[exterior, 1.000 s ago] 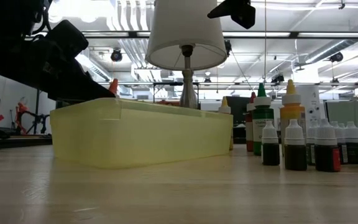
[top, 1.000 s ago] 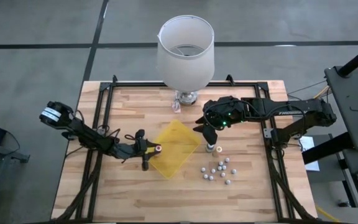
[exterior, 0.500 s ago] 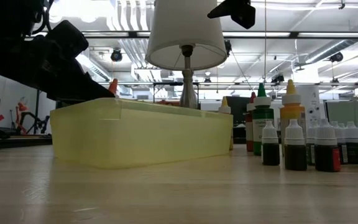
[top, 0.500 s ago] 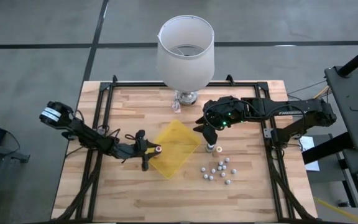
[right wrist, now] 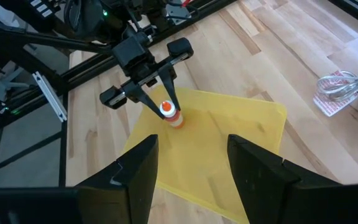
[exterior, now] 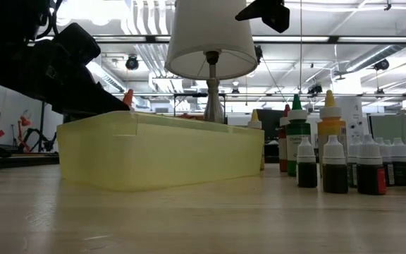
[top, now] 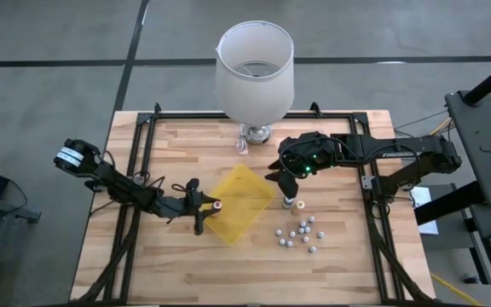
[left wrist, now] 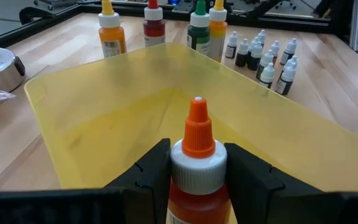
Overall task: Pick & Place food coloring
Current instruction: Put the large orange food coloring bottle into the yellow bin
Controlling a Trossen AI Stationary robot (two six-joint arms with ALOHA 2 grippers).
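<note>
Bottle [left wrist: 197, 163] clamped in my left gripper [left wrist: 194, 171] over tray [left wrist: 104, 106] edge. Early release: bottle tips outside. Right gripper [right wrist: 188, 165] gapes empty beside tray.

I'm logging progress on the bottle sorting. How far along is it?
Done: nothing lies in the yellow tray yet. In hand: the left gripper holds an orange-capped bottle at the tray's edge. Left: releasing it, then the bottles standing beyond the tray. The right gripper hangs open above the tray's far side.
</note>
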